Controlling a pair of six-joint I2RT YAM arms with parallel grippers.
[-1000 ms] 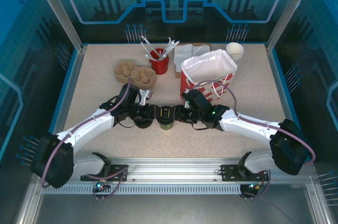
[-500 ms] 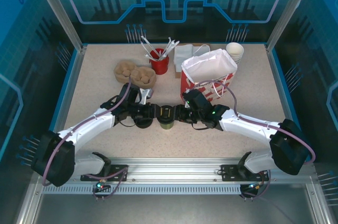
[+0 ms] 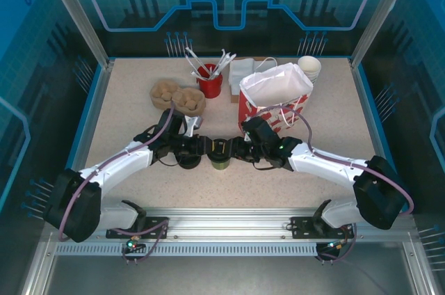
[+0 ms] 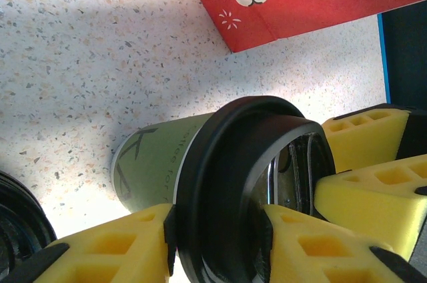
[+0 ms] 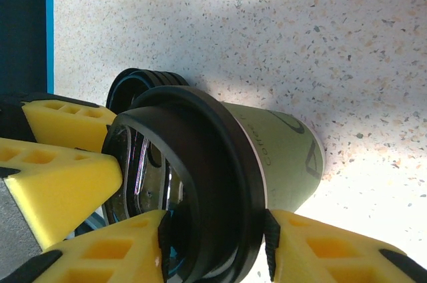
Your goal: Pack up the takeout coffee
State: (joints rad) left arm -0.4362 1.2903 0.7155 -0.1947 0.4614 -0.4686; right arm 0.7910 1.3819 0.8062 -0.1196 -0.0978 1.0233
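The takeout coffee [image 3: 219, 162], an olive-green paper cup with a black lid, stands on the table's middle between both arms. My left gripper [image 3: 208, 147] reaches it from the left and my right gripper [image 3: 232, 149] from the right. In the left wrist view the cup [image 4: 155, 163] fills the centre, and my left gripper [image 4: 217, 243] has both yellow pads pressed on the black lid's rim. The right wrist view gives the same cup [image 5: 287, 159], with my right gripper [image 5: 213, 249] shut on the lid rim from the other side.
A red gift bag [image 3: 273, 99] with white lining stands open just behind the cup. A low stack of black lids [image 3: 188, 161] sits left of the cup. Brown cup carriers [image 3: 177, 95], a red utensil cup [image 3: 209, 81], napkins [image 3: 242, 69] and white cups [image 3: 309, 67] line the back.
My left gripper has closed in a little onto the lid. The cup and my right gripper have stayed where they were.
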